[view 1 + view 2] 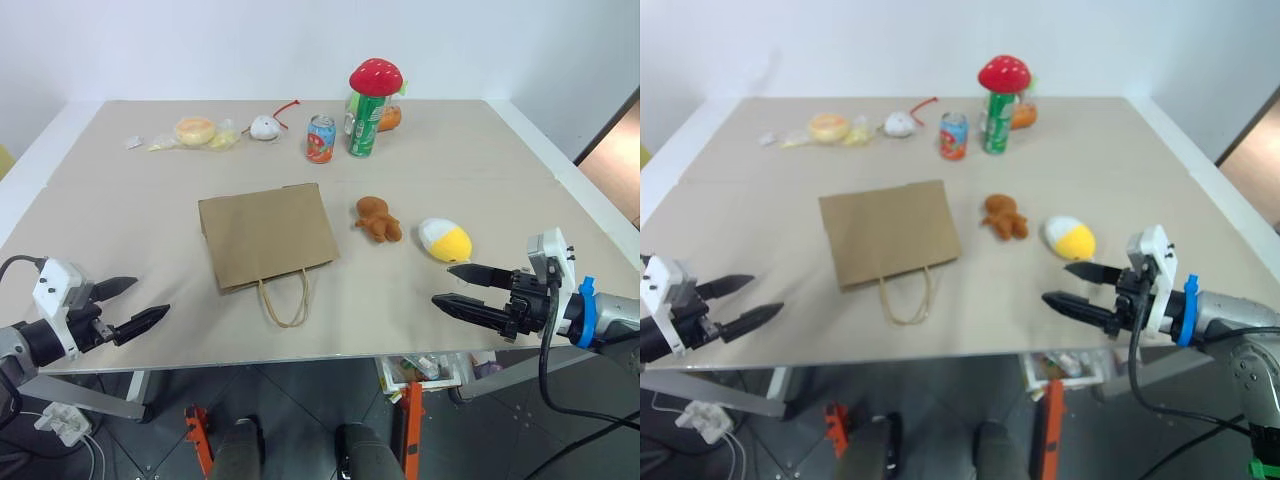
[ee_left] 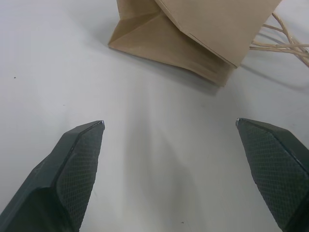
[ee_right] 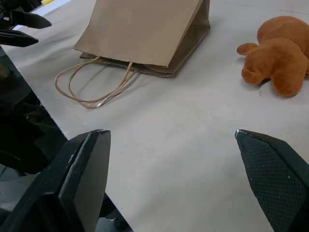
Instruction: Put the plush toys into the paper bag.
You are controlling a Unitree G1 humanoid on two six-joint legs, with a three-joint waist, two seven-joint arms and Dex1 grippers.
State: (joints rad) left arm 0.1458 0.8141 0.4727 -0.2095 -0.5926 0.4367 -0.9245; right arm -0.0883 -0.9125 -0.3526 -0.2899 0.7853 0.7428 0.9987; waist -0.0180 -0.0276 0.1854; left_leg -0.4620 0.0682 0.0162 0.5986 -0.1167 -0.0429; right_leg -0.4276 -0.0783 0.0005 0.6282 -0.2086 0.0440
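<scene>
On table — one paper bag flat | two plush toys | both grippers agape, empty

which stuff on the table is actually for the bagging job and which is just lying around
For the job:
- orange-brown bear plush
- white-and-yellow egg plush
- paper bag, lying flat

Just lying about:
- red mushroom plush
- green can
- small soda can
- white toy with red tail
- wrapped bun

Bright, even light from overhead falls on the pale table, leaving just soft, short shadows beside the paper bag and under its handles, no hard glare, while the right eye view is slightly softer and both wrist views stay sharp.
</scene>
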